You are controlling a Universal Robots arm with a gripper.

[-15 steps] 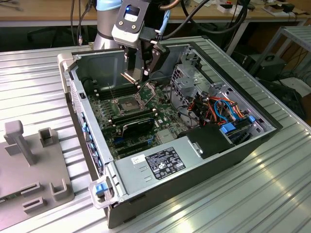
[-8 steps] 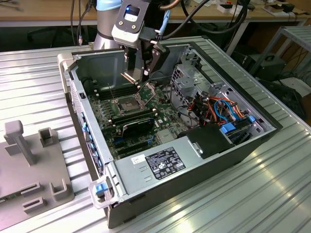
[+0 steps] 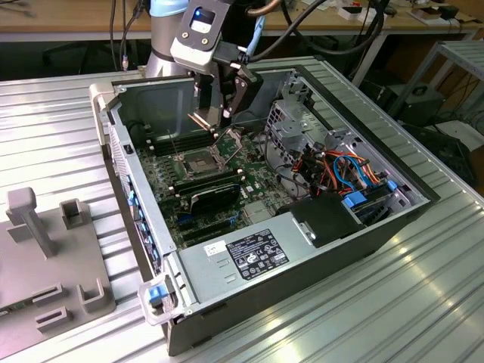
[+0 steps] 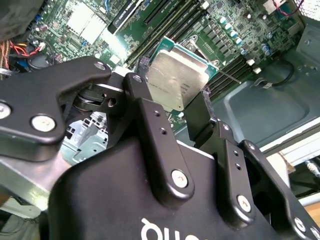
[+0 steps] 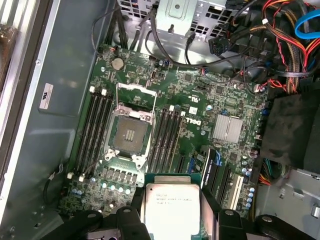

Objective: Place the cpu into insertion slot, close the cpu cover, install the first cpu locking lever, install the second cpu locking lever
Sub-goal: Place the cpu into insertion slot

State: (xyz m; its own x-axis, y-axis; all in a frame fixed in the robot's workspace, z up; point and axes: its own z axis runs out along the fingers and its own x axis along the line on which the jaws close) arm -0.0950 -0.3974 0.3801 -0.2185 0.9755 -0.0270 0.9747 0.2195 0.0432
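My gripper (image 5: pixel 172 212) is shut on the cpu (image 5: pixel 172 205), a flat square chip with a silver-grey top, pinched at two opposite edges between the black fingers (image 4: pixel 200 112). In the exterior view the gripper (image 3: pixel 208 117) hangs with the cpu (image 3: pixel 203 121) inside the open computer case, above the motherboard and a little behind the insertion slot (image 3: pixel 193 161). The insertion slot (image 5: pixel 129 134) shows its dark pin field, with nothing in it. The cpu cover (image 5: pixel 136 95) is swung open on the slot's far side and stands tilted up (image 3: pixel 229 140).
Long black memory slots (image 5: pixel 95 130) flank the socket on both sides. A black fan card (image 3: pixel 215 195) lies in front of it. A metal drive cage (image 3: pixel 291 125), coloured cables (image 3: pixel 348 170) and the power supply (image 3: pixel 249 253) fill the rest of the case. A grey fixture (image 3: pixel 45 249) sits outside, at the exterior view's left.
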